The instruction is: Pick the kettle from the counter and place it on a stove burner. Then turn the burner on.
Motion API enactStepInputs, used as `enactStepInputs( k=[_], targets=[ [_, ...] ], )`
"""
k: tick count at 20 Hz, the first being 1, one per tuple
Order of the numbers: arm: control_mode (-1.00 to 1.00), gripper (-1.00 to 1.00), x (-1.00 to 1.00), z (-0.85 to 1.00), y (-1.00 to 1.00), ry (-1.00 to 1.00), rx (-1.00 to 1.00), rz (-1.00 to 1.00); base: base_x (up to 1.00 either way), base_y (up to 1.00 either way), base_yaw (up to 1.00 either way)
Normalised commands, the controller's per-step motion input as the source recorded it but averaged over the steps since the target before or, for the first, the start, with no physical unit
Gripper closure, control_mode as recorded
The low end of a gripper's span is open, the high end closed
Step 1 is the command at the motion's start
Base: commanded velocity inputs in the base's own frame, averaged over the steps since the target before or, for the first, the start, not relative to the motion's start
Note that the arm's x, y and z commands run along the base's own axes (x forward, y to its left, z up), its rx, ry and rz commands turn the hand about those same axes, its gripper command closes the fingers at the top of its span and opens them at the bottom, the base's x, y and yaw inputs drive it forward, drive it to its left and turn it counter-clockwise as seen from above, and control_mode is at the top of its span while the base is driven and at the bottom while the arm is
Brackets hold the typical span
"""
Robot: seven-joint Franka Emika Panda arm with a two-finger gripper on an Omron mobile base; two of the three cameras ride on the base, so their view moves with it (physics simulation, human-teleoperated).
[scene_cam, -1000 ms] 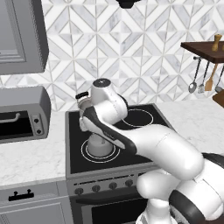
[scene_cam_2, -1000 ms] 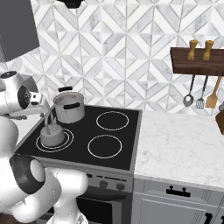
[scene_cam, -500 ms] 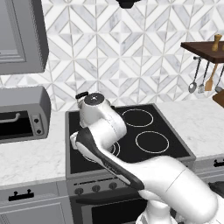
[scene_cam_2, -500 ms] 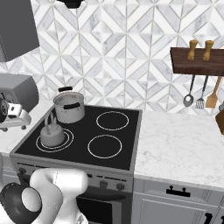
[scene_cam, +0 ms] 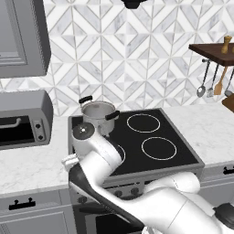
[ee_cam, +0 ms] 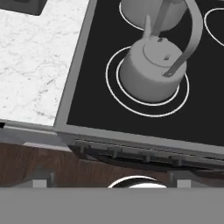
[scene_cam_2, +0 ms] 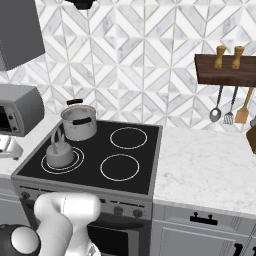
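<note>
Grey metal kettle (ee_cam: 153, 70) sits centred on the double-ring burner (ee_cam: 114, 89), ready for heating; tool's spread cannot be told.

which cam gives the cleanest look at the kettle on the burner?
Hand view: the kettle is large and seen from above, sitting inside the double-ring stove burner, handle arched over its lid. The right base view shows the kettle small, beside the pot. In the left base view the arm covers that spot.

Kettle (ee_cam: 151, 70) on burner (ee_cam: 112, 85), before pot (scene_cam_2: 79, 121)
</note>
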Motion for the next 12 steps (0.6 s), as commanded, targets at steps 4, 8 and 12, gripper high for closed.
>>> enactStepInputs(
  k=[4,8,12],
  targets=[
    [-1.0,-1.0,0.0,-0.55,0.03,-0.22,0.0,-0.14,0.0,0.0,0.0],
    [-1.0,-1.0,0.0,-0.54,0.08,-0.2,0.0,-0.13,0.0,0.0,0.0],
    [-1.0,-1.0,0.0,-0.5,0.15,-0.2,0.0,-0.12,0.0,0.0,0.0]
  ],
)
